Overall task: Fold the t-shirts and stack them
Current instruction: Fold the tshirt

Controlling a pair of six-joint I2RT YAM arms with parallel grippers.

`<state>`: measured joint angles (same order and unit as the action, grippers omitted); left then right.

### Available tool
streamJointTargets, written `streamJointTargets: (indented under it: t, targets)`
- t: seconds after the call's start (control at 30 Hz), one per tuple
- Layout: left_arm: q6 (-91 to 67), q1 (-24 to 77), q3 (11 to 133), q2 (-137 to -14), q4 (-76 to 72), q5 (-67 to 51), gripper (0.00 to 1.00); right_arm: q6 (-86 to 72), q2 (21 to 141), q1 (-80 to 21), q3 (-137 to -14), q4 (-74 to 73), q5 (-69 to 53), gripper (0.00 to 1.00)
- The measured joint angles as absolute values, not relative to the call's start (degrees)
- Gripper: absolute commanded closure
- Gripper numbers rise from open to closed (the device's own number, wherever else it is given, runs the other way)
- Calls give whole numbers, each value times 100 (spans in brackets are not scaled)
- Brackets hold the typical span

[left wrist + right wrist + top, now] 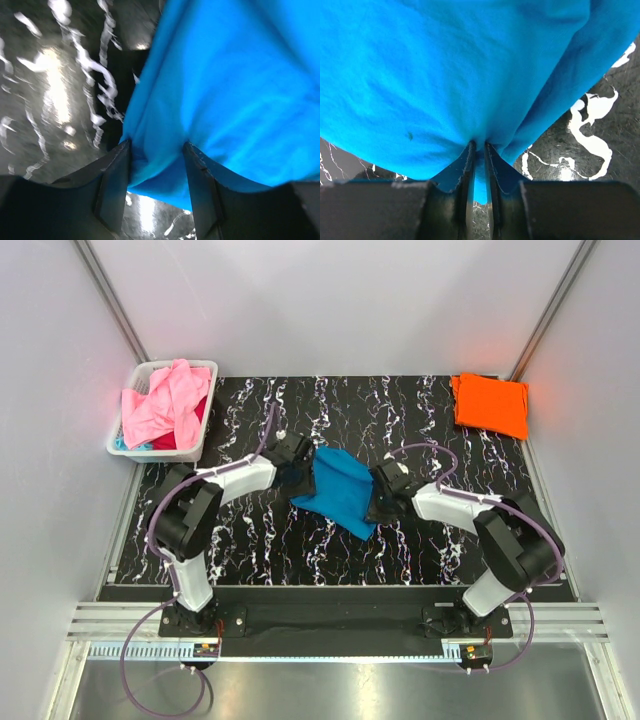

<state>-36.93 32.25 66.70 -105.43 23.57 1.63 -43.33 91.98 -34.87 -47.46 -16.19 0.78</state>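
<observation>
Lab cell: white panel walls, alu rails.

I have both arms bent at the elbow and reaching inward toward each other, wrists low. My left arm rises from its base, and its white forearm angles right to the left gripper. Its 2 fingers stand moderately apart, with a thick bunch of the teal-blue t-shirt filling the gap. My right arm mirrors it, forearm angling left to the right gripper, whose 2 fingers sit almost together, pinching a thin fold of the same shirt.
</observation>
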Motion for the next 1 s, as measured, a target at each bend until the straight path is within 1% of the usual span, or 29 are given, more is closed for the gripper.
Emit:
streamJointTargets:
  t: [0.2, 0.43, 0.63, 0.83, 1.0]
  targets:
    - [-3900, 3413, 6296, -10311, 2196, 593, 50, -4427, 8982, -3489, -4493, -1564, 54, 81]
    - [-4480, 3507, 6123, -10125, 2617, 1291, 51, -4554, 8556, -3516, -4139, -1730, 84, 81]
    - [-4847, 3564, 5898, -9920, 2932, 1861, 51, -4593, 8283, -3524, -3992, -2237, 163, 82]
    - [-4862, 3601, 5658, -9537, 3398, 2003, 50, -4589, 7937, -3527, -3964, -2906, 287, 81]
    - [-4709, 3651, 5649, -8923, 3741, 1975, 49, -4534, 7592, -3527, -4217, -3304, 390, 78]
